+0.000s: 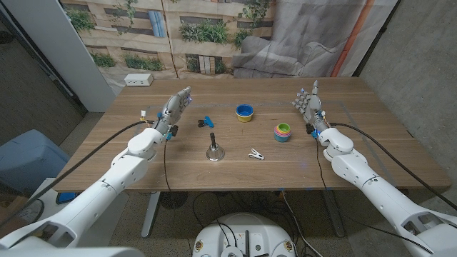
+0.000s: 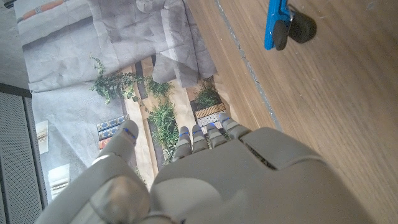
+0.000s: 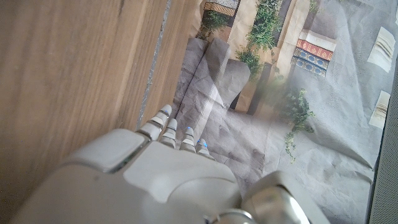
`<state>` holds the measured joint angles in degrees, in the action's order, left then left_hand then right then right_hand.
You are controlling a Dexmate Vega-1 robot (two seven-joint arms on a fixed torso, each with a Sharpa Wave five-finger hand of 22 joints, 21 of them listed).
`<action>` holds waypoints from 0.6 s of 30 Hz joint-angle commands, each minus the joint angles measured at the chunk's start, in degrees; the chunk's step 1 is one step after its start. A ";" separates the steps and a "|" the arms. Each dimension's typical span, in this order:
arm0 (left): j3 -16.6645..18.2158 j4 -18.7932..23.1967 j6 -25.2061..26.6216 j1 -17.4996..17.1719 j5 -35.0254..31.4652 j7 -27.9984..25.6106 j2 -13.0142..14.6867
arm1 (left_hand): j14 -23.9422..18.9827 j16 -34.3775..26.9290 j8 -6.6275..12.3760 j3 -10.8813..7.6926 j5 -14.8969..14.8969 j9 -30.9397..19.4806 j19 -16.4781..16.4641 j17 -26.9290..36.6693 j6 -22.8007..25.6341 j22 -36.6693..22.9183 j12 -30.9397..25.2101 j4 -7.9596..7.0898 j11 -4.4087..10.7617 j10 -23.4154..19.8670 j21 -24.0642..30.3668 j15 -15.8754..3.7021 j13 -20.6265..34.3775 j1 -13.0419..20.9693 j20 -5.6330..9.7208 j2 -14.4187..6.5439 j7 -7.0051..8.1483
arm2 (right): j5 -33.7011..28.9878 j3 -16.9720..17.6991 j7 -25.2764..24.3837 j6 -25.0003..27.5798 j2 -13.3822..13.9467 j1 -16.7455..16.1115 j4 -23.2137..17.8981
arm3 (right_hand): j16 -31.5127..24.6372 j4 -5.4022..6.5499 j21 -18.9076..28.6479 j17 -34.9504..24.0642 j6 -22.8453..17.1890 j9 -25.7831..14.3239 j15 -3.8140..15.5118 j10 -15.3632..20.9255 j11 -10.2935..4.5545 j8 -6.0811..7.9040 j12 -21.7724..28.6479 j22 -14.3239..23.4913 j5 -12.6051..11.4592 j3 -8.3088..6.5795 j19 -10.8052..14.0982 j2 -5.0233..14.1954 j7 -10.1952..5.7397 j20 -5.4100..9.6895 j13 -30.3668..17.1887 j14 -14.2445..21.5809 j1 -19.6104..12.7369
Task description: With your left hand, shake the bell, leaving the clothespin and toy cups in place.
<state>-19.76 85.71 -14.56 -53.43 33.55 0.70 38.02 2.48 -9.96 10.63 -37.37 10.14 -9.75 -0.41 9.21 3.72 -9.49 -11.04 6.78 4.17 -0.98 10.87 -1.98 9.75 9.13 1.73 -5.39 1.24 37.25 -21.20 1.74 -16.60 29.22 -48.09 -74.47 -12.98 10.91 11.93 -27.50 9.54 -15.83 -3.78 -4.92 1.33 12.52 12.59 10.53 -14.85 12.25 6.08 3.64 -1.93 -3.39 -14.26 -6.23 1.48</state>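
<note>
The bell (image 1: 213, 149) is seen standing upright on the tabletop (image 1: 235, 171), near the front edge and close to the middle, with a dark slim handle rising from a flared metal skirt. From the bell, the left hand (image 1: 173, 111) is found at about ten o'clock, well apart, its fingers (image 1: 183, 95) extended and spread with nothing held. The right hand (image 1: 310, 104) is raised at the far right, fingers likewise released and empty.

A small metal bell like this is judged light but rigid, with a smooth skirt likely to slip under the fingers; the narrow handle is the sensible place to be pinched, up near its top, so the skirt is left free to ring. A narrow base suggests it could be tipped by a clumsy approach.

The clothespin (image 1: 255, 153) is noted at three o'clock of the bell, near but not touching. The stacked toy cups (image 1: 283, 132) lie beyond it at about two o'clock, and a blue and yellow cup (image 1: 245, 113) at one o'clock. A small blue and black object (image 1: 206, 121) sits at twelve o'clock, between hand and bell, and should be skirted.
</note>
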 commanded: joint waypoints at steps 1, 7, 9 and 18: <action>2.12 4.99 -0.07 -3.99 -0.11 0.81 4.52 | -0.99 -0.37 0.73 -0.31 -0.16 -0.13 -0.84 0.22 1.08 -0.06 -0.30 1.75 0.56 -1.17 0.06 -2.06 0.14 1.66 2.64 0.55 0.46 | -0.02 -0.02 -0.03 0.00 -0.02 0.00 0.00 | -0.42 -0.06 0.41 -0.31 0.74 -0.21 -0.12 -0.27 0.08 0.32 0.27 0.17 -0.28 0.37 0.47 5.58 0.14 0.13 -0.09 -0.35 -0.17; 3.28 8.54 0.81 -6.79 0.13 0.90 7.07 | -1.96 -0.46 0.99 -0.58 -0.12 -0.14 -1.97 0.22 1.89 -0.03 -0.34 3.32 1.00 -2.16 0.22 -2.70 0.15 3.11 2.53 1.04 1.15 | -0.01 -0.01 -0.01 0.01 -0.01 0.01 0.00 | -0.41 -0.06 0.41 -0.30 0.77 -0.21 -0.13 -0.25 0.18 0.31 0.28 0.17 -0.28 0.37 0.47 5.58 0.11 0.13 -0.09 -0.38 -0.16; 3.59 9.63 0.83 -7.73 -0.14 0.81 7.83 | -2.21 -0.47 1.04 -0.61 -0.11 -0.14 -2.19 0.22 2.02 -0.01 -0.31 3.62 1.17 -2.34 0.22 -2.98 0.15 3.54 2.46 1.28 1.36 | 0.00 0.00 -0.01 0.01 0.00 0.00 -0.01 | -0.42 -0.06 0.41 -0.30 0.76 -0.21 -0.07 -0.27 0.16 0.32 0.27 0.17 -0.28 0.37 0.47 5.58 0.11 0.13 -0.09 -0.36 -0.16; 4.79 13.48 1.21 -11.51 -0.15 1.83 10.98 | -3.16 -0.46 1.19 -0.69 -0.07 -0.16 -3.07 0.23 2.44 0.03 -0.22 4.26 2.19 -3.17 0.16 -3.74 0.17 5.35 2.49 2.41 2.31 | 0.01 0.01 0.01 0.01 0.01 0.01 0.01 | -0.42 -0.06 0.41 -0.30 0.76 -0.21 -0.12 -0.22 0.05 0.31 0.29 0.17 -0.29 0.37 0.47 5.59 0.10 0.12 -0.09 -0.35 -0.17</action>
<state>-16.55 94.48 -13.98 -60.60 33.45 1.44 45.11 -0.15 -10.19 11.52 -38.04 10.15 -9.74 -2.76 9.21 5.66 -9.33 -11.04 10.62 5.84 -3.88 10.87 -1.79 9.75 13.80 2.03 -3.13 3.17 37.25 -21.20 1.74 -16.59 29.21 -48.09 -74.47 -12.98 10.91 11.93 -27.49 9.54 -15.83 -3.78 -4.91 1.33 12.52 12.59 10.53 -14.85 12.25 6.07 3.64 -1.93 -3.39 -14.26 -6.23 1.48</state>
